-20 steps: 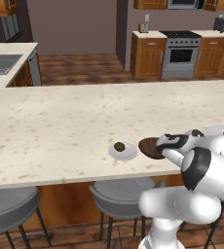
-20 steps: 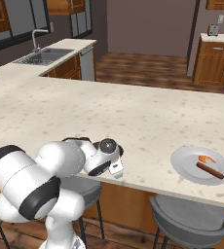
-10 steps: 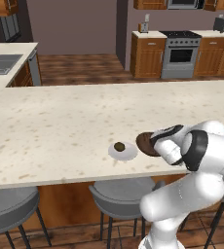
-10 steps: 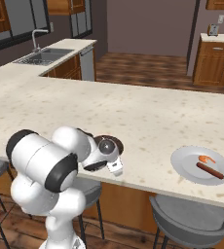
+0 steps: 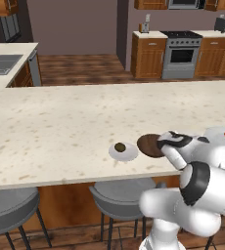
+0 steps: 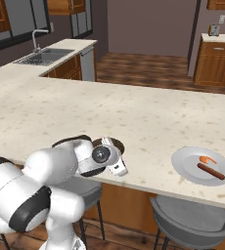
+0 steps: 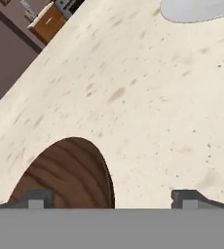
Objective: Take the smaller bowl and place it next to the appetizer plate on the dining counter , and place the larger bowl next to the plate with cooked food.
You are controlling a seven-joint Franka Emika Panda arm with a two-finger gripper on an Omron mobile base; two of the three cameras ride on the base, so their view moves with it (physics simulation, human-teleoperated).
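The smaller bowl (image 5: pixel 147 145), dark brown and wood-grained, sits on the dining counter (image 5: pixel 60 127) close against the right side of the appetizer plate (image 5: pixel 126 153), which carries a dark ball of food. My gripper (image 5: pixel 160 145) hovers at the bowl's right edge. In the hand view the gripper (image 7: pixel 111 199) is open, its fingertips wide apart, with the left one over the bowl (image 7: pixel 67 172) and nothing held. The plate with cooked food (image 6: pixel 202 165) lies further right with a sausage and an orange piece. The bowl (image 6: pixel 116 143) peeks out behind my hand. The larger bowl is out of view.
Grey round stools (image 5: pixel 117 200) stand under the counter's near edge. A sink (image 6: pixel 45 56) is set in the far left counter, and a stove (image 5: pixel 182 53) stands at the back wall. A white plate rim (image 7: pixel 196 9) shows at the hand view's top.
The gripper is open beside the smaller bowl, which still rests on the counter beside the appetizer plate. The arm's elbow has swung lower.
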